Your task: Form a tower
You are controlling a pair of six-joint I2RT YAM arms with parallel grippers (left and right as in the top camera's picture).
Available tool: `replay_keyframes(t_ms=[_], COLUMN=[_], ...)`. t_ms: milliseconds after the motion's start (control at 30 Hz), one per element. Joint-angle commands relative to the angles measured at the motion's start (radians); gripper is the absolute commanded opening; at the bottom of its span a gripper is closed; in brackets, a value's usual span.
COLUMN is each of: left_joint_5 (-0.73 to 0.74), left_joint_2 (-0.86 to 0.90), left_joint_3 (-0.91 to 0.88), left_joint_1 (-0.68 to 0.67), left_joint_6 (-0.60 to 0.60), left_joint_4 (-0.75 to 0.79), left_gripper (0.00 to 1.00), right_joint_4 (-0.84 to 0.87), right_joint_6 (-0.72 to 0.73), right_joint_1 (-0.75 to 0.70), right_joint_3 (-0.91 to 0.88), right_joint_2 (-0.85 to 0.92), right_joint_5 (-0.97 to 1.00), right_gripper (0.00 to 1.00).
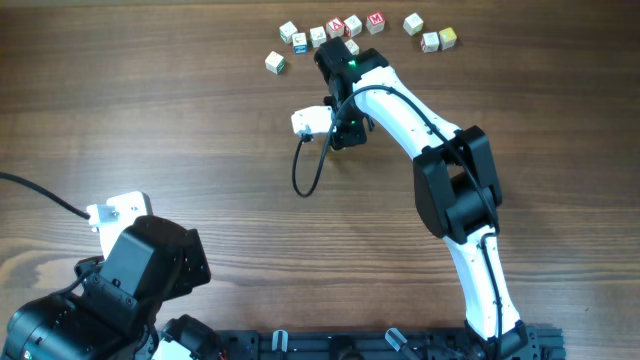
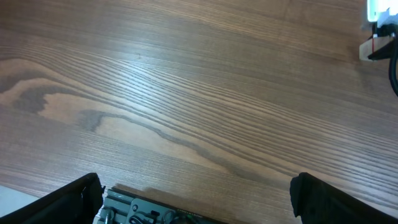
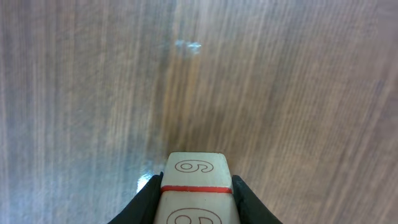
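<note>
At the lower left of the overhead view the left arm is parked. Its left claw (image 2: 196, 190) is released, fingers spread to the two bottom corners of its own view with tabletop and part of a dark metal base between them. It is best left there, well clear of the work.

In the upper middle of the overhead view a row of loose cubes (image 1: 352, 25) lies flat. No tower can be made out: the right arm covers part of the area, so I cannot tell whether a stack stands there yet.

Just below that row the right arm bends down over open wood. Its wrist view shows the right claw (image 3: 196, 186) grasping a cream cube (image 3: 196, 167), with a black finger pressed against each side. The cube has a looped figure on each of two faces and a red line between them. Whether it rests on the wood or hangs above it I cannot tell.

The step in hand looks like adjusting this cube almost in place. To do it well:
- Keep the grip centred and the cube's faces square to the fingers.
- Move it only a little, staying low.
- Keep the cube level.
- Open only once it sits flat, then withdraw straight upward.
</note>
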Motion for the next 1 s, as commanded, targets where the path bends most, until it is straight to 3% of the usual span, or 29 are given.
replay_keyframes(t_ms=[0, 233, 533, 700, 967], left_joint_5=[-0.002, -0.002, -0.002, -0.002, -0.002], left_joint_2=[-0.001, -0.001, -0.001, -0.001, -0.001], left_joint_3=[-0.001, -0.001, -0.001, -0.001, -0.001], left_joint_1=[0.005, 0.005, 0.005, 0.005, 0.005], left_joint_6=[-0.01, -0.01, -0.01, -0.01, -0.01], left_joint_4=[0.002, 0.002, 0.002, 0.002, 0.002], left_gripper=[1.0, 1.0, 1.0, 1.0, 1.0], right_joint_4=[0.061, 0.06, -0.091, -0.082, -0.024], right_joint_6=[0.115, 0.274, 0.267, 0.23, 0.23], right_joint_1=[0.002, 0.002, 0.002, -0.002, -0.01], right_joint_3=[-0.007, -0.007, -0.007, -0.007, -0.007], right_joint_2=[0.028, 0.028, 0.025, 0.025, 0.025], right_joint_5=[0.042, 0.06, -0.029, -0.095, -0.025], right_gripper=[0.15, 0.15, 0.17, 0.2, 0.2])
